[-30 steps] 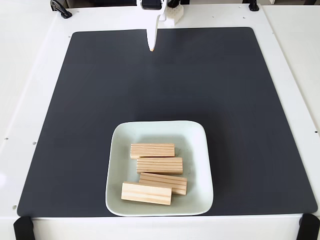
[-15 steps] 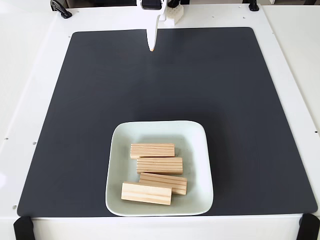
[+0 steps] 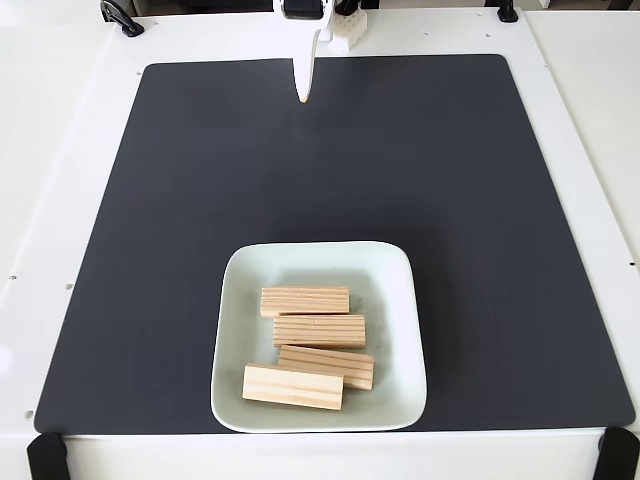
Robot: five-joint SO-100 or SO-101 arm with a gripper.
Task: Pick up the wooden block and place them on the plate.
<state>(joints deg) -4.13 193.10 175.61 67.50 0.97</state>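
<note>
Gripper closed, empty, far from plate

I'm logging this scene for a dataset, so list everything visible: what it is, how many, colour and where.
wooden blocks: four, light pine, all lying on the plate, roughly in a column from back to front; the lowest two touch or overlap.
plate: one, pale mint-white, square with rounded corners, on the mat's near edge, centre.
mat: one, dark grey, covering most of the table.
table: one, white, beneath the mat.
black clamps: two, at the table's near corners.
black cable or clip: one, far left corner.
gripper: one, white, at the far edge of the mat, pointing down, holding nothing; jaws appear closed.
</note>
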